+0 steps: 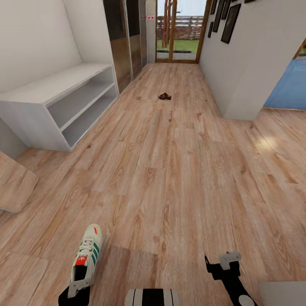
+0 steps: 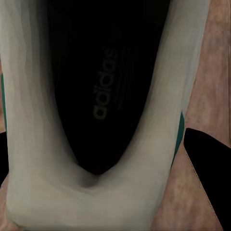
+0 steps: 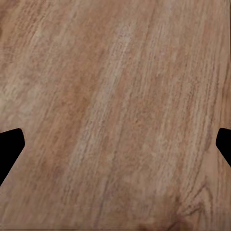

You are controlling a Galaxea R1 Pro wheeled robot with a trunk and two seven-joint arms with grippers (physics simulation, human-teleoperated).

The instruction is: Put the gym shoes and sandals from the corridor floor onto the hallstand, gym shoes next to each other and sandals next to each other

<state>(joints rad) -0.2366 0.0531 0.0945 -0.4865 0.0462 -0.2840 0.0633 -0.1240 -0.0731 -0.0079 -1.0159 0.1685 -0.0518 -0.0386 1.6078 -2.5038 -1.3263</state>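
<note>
One gym shoe [image 1: 87, 254], cream-white with green stripes and a red-orange tongue mark, sits at the near left of the head view with its toe pointing down the corridor. My left gripper [image 1: 77, 288] is shut on its heel. In the left wrist view the shoe's dark inside [image 2: 103, 91] lies between the black fingers [image 2: 208, 179]. A small brown sandal shape [image 1: 165, 96] lies far ahead on the corridor floor [image 1: 170, 170]. The hallstand [image 1: 63, 102], pale grey with two open shelves, stands along the left wall. My right gripper [image 1: 220, 260] is open over bare planks [image 3: 115, 115].
A wood panel [image 1: 15, 182] juts in at the left. Mirrored wardrobe doors [image 1: 123, 42] follow the hallstand. A white wall corner [image 1: 244, 80] stands at the right, with a blue-floored room [image 1: 289, 85] beyond. A glass door [image 1: 178, 29] ends the corridor.
</note>
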